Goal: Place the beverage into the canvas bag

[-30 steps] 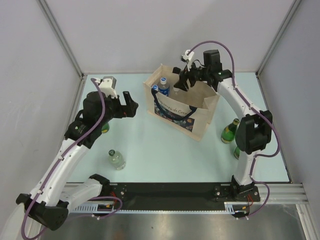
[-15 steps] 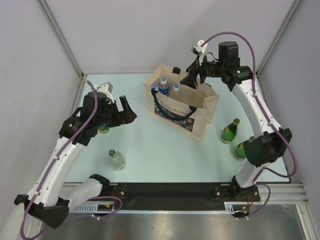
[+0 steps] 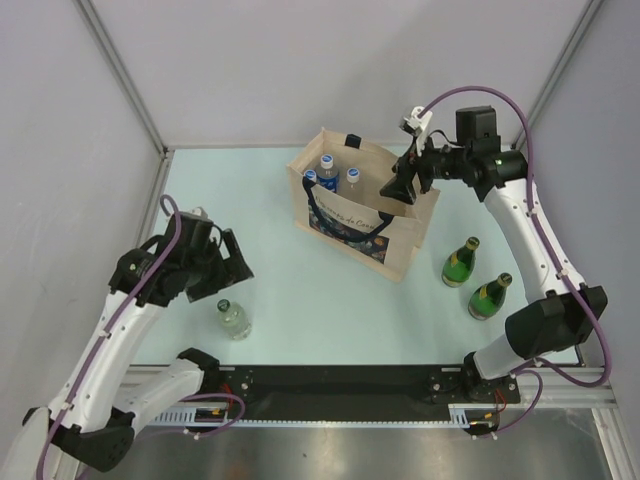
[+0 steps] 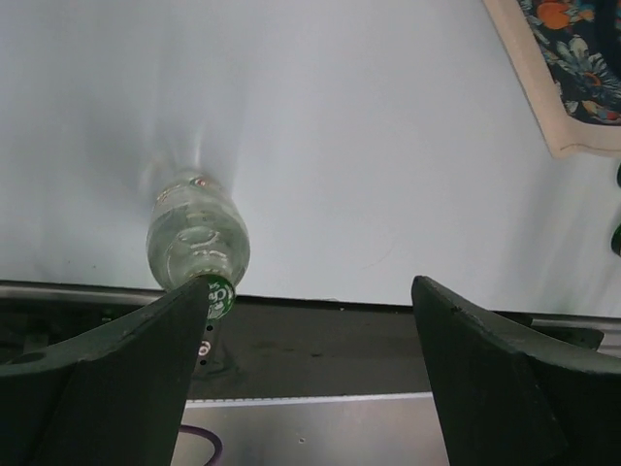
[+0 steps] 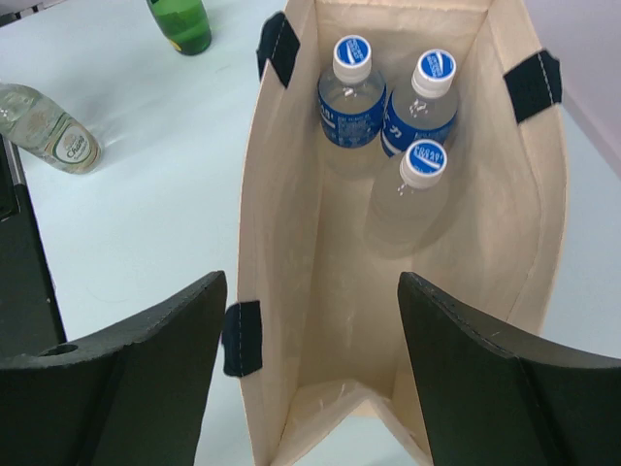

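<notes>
My left gripper point(image 4: 312, 291) gapes empty with the clear bottle point(image 4: 199, 238) off-centre near one fingertip, so centre it before closing; right gripper point(image 5: 312, 282) open, empty, canvas bag point(image 5: 281, 194) directly below.

White twin arms, black joints
Slim purple cables point(image 3: 475, 89) looped along the white-shelled left arm point(image 3: 112, 340) and right arm point(image 3: 530, 235); the left hand point(image 3: 238, 272) and right hand point(image 3: 400, 187) were black.
</notes>
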Motion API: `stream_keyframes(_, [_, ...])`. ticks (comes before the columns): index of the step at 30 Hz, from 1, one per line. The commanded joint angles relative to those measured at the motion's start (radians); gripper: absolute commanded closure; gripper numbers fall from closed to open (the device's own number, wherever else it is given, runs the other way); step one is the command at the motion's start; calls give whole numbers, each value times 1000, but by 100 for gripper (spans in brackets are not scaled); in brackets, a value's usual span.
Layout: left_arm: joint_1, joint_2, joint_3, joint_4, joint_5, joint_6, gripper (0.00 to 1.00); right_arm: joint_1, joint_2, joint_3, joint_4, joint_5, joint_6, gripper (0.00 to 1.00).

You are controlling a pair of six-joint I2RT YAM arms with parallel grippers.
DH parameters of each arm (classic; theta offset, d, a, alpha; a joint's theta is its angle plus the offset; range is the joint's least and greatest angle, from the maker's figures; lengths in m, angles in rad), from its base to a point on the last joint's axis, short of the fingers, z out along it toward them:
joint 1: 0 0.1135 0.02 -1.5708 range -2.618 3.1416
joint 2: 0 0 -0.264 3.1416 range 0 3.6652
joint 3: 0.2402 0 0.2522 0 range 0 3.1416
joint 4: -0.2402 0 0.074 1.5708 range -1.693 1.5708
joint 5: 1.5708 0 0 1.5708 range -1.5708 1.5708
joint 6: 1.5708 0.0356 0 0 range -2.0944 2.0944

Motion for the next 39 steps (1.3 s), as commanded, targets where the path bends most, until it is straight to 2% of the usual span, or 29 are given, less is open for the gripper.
stream_keyframes(1, [7, -25, -71, -50, -35, -79, 10, -15, -55, -13, -21, -24, -3, 23])
stream_keyframes(4, [8, -37, -111, -51, -75, -91, 11, -17, -65, -21, -21, -29, 2, 23])
stream_keyframes(6, [8, -38, -128, -48, -102, -90, 16, -21, -75, -33, -23, -31, -3, 23])
stream_keyframes(11, [8, -4, -182, -18, -104, -80, 19, -36, -88, -47, -26, -32, -3, 23])
stream_keyframes(12, [8, -1, -185, -18, -103, -80, 28, -40, -91, -48, -28, -32, -3, 23])
stream_keyframes(14, [8, -2, -186, -19, -109, -82, 31, -44, -94, -50, -26, -32, -3, 23])
stream_keyframes(15, [8, -4, -191, -22, -110, -77, 36, -52, -94, -54, -25, -32, -1, 23])
stream_keyframes(21, [8, 2, -212, -30, -98, -68, 37, -69, -94, -64, -21, -37, 3, 23])
stream_keyframes(27, [7, 18, -208, -39, -115, -57, 42, -73, -88, -58, -17, -41, 6, 23])
stream_keyframes(31, [7, 21, -206, -42, -118, -54, 48, -75, -85, -58, -15, -43, 8, 22])
stream_keyframes(39, [8, 30, -196, -57, -104, -39, 48, -79, -81, -59, -15, -41, 8, 22])
